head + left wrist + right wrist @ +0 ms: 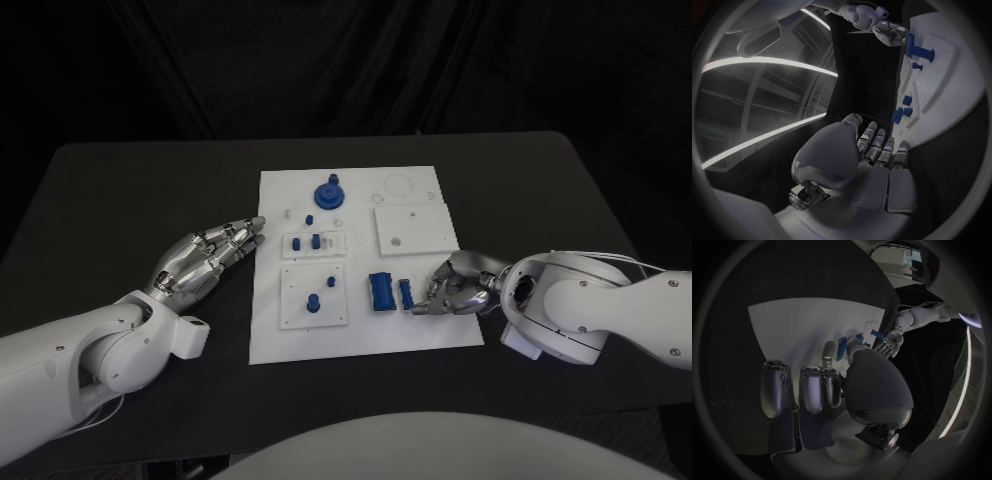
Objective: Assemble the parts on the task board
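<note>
Silver right hand (450, 287) curls beside two long blue plastic parts (389, 292) near the white board's (433, 330) near edge, seemingly picking; grip uncertain. Left hand (212, 257) waits open-fingered beside the board.

We found the task board (361, 340) lying mid-bench (130, 190), the left hand (212, 256) resting just off its left edge and the right hand (456, 284) over its right side, beside two parts (389, 292).
</note>
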